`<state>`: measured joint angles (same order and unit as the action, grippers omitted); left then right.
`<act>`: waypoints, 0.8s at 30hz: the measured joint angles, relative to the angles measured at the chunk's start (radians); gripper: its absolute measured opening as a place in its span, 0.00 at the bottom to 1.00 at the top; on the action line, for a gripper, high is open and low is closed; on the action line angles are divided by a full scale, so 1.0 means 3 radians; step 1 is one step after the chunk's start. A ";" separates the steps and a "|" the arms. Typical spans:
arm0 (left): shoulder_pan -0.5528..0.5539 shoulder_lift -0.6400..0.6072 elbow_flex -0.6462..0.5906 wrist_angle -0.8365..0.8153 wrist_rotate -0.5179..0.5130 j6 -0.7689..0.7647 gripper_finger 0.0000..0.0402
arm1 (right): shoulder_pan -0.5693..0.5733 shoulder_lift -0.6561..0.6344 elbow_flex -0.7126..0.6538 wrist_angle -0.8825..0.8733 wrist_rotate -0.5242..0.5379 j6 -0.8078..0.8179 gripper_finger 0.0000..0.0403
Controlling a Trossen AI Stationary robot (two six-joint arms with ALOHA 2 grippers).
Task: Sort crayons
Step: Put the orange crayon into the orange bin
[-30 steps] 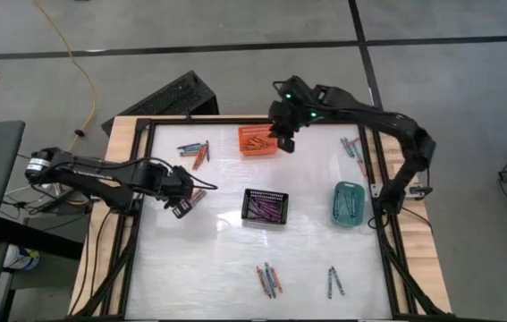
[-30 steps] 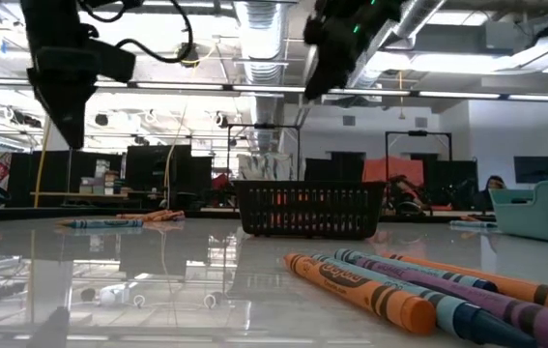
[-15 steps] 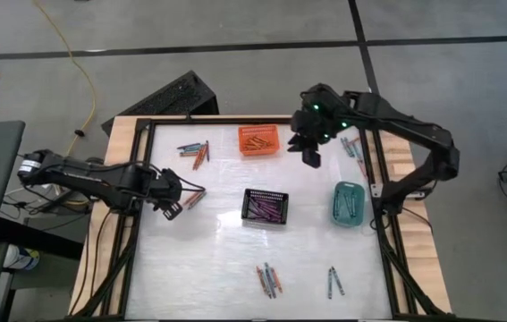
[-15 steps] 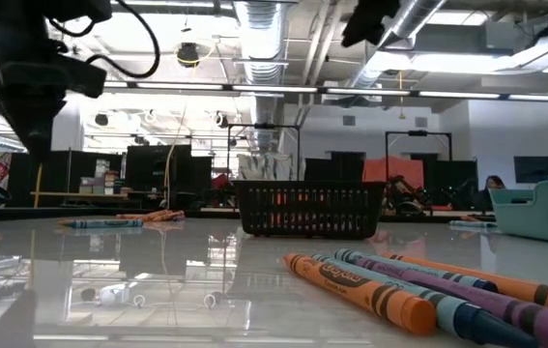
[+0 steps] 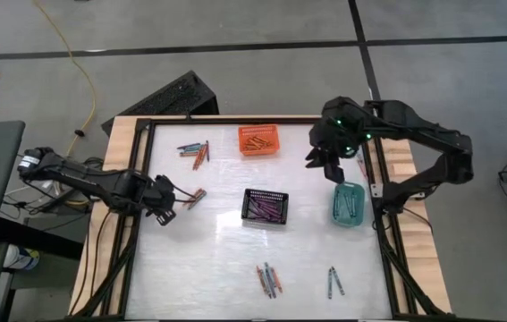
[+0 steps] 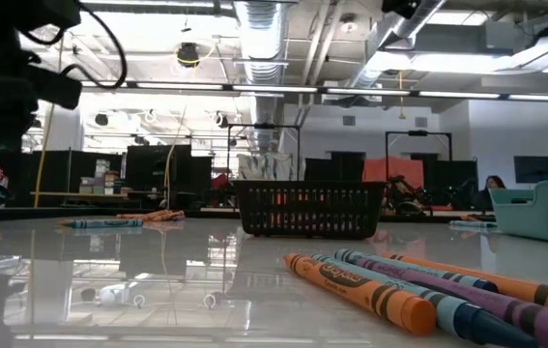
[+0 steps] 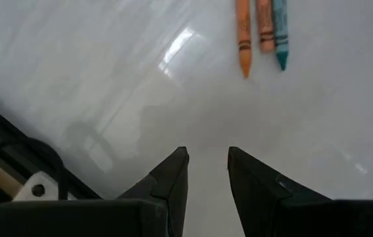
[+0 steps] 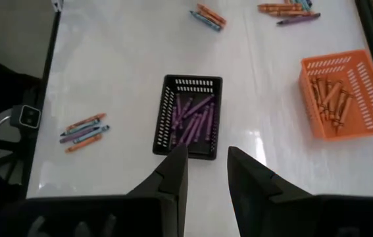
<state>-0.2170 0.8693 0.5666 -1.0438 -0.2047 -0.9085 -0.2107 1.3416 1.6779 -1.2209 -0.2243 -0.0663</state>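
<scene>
In the low view, the crayons [image 6: 418, 290] at 4 o'clock are running off the picture's edge, and the teal basket [image 6: 544, 208] at 3 o'clock is being cut off. The black basket [image 6: 310, 208] is hiding its contents behind its mesh.

An orange basket [image 5: 257, 140], a black basket [image 5: 265, 206] and a teal basket [image 5: 348, 203] are set apart on the white table [image 5: 217, 268].
</scene>
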 joint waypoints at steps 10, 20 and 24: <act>-0.0297 -0.0007 -0.0093 0.0101 -0.0131 -0.0282 0.24 | 0.0167 -0.0128 0.0000 -0.0037 0.0168 0.0135 0.25; -0.0495 0.0002 -0.0169 0.0194 -0.0565 -0.0278 0.24 | 0.0204 -0.0131 -0.0001 -0.0093 0.0181 0.0144 0.25; -0.0495 0.0002 -0.0347 0.0399 -0.0506 -0.0300 0.24 | 0.0204 -0.0130 -0.0001 -0.0093 0.0181 0.0144 0.25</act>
<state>-0.3656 0.8700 0.4624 -0.9243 -0.3565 -0.9985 -0.1493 1.3025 1.6775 -1.2488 -0.1699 -0.0231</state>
